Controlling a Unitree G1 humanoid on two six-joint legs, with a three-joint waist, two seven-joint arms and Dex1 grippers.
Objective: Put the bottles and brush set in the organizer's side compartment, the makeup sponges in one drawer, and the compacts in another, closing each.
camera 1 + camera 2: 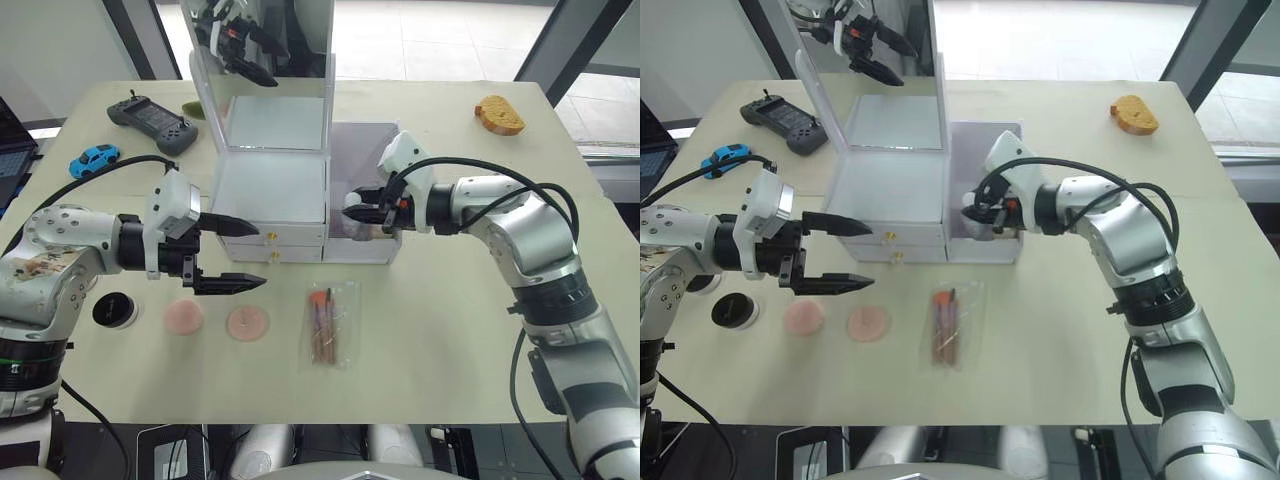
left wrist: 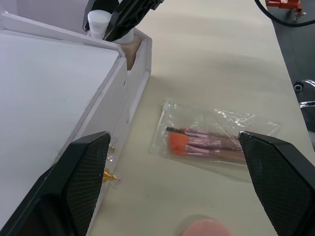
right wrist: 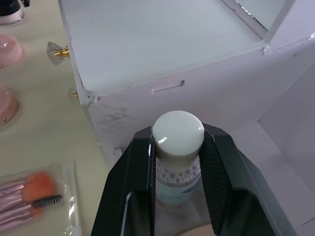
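The white organizer (image 1: pixel 270 185) stands mid-table with its mirror lid up and both gold-knobbed drawers (image 1: pixel 270 247) pushed in. My right gripper (image 1: pixel 356 214) is shut on the short clear-white bottle (image 3: pixel 177 132), holding it upright at the front of the side compartment (image 1: pixel 365 150). A peach-beige bottle (image 2: pixel 130 49) shows inside that bin beside it. My left gripper (image 1: pixel 261 256) hangs open in front of the drawers with nothing between its fingers. The brush set (image 1: pixel 328 325) lies flat in front of the organizer. Two pink makeup sponges (image 1: pixel 184 317) (image 1: pixel 247 323) lie to its left, and two compacts (image 1: pixel 113 310) further left.
A black game controller (image 1: pixel 152 120) and a blue toy car (image 1: pixel 94 159) lie at the back left. A piece of bread (image 1: pixel 499 114) sits at the back right. A laptop edge shows at the far left.
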